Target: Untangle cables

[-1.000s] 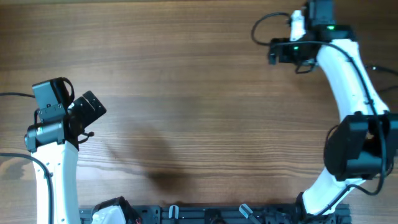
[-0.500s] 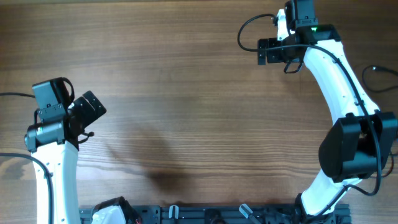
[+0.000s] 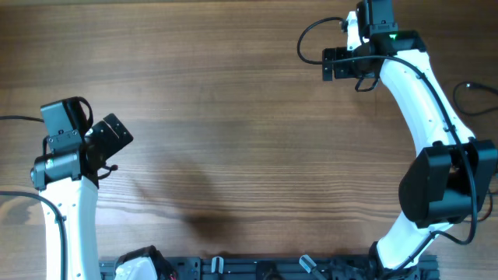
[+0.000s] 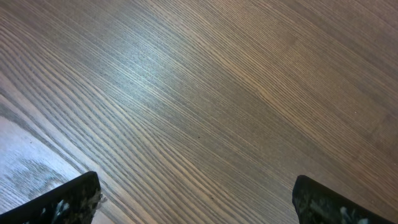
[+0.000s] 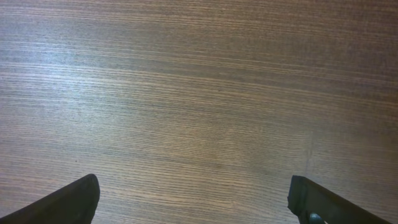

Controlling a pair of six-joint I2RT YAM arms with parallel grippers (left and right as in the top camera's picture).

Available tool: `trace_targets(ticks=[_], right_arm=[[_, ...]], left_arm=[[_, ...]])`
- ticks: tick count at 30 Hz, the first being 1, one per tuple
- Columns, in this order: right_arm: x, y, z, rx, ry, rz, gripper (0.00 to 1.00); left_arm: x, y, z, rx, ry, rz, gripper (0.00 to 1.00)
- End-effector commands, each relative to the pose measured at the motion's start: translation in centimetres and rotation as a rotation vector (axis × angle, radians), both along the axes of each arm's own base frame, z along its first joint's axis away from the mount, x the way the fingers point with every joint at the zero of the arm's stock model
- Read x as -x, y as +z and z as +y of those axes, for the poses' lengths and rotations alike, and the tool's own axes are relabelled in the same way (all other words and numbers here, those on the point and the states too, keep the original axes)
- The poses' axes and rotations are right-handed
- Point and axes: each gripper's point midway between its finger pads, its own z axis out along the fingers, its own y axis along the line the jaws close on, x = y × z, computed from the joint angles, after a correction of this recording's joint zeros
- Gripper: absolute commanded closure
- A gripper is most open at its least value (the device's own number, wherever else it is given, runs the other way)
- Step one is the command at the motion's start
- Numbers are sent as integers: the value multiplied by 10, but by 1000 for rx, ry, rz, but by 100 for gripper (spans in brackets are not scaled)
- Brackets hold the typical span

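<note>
Cables visible in the overhead view.
Left gripper (image 4: 196,202) hangs spread wide near the table's (image 3: 233,117) left edge; right gripper (image 5: 199,200), also spread wide, hovers near its far right corner.

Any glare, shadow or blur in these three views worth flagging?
Overhead: evenly lit and sharp, with a soft dark shadow on the table near the front edge. Left wrist: a pale glare streak across the grain; the left gripper's fingertips in the bottom corners look soft. Right wrist: milder sheen upper left; the right gripper's fingertips are dark, featureless.
</note>
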Motion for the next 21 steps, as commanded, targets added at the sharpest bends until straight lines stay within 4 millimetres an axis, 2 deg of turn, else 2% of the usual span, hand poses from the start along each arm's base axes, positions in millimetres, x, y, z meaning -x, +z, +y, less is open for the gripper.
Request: trace_targets(ticks=[1, 3, 6, 7, 11, 16, 21], right_arm=[[-3, -2, 0, 11, 9, -1, 0], [-3, -2, 0, 11, 9, -1, 0], [-3, -2, 0, 11, 9, -1, 0], [-3, -2, 0, 11, 9, -1, 0], [-3, -2, 0, 11, 9, -1, 0], [-3, -2, 0, 11, 9, -1, 0], [-2, -2, 0, 11, 9, 0, 0]], left_arm=[[0, 11, -1, -14, -17, -35, 0], [-9, 18, -10, 7, -55, -93, 0], [-34, 43, -31, 4, -146, -260, 0], [-44, 54, -43, -2, -202, -341, 0], [-58, 83, -74, -23, -317, -553, 0], [-51, 107, -102, -63, -403, -812, 0], [-19, 133, -118, -116, -450, -1139, 0]])
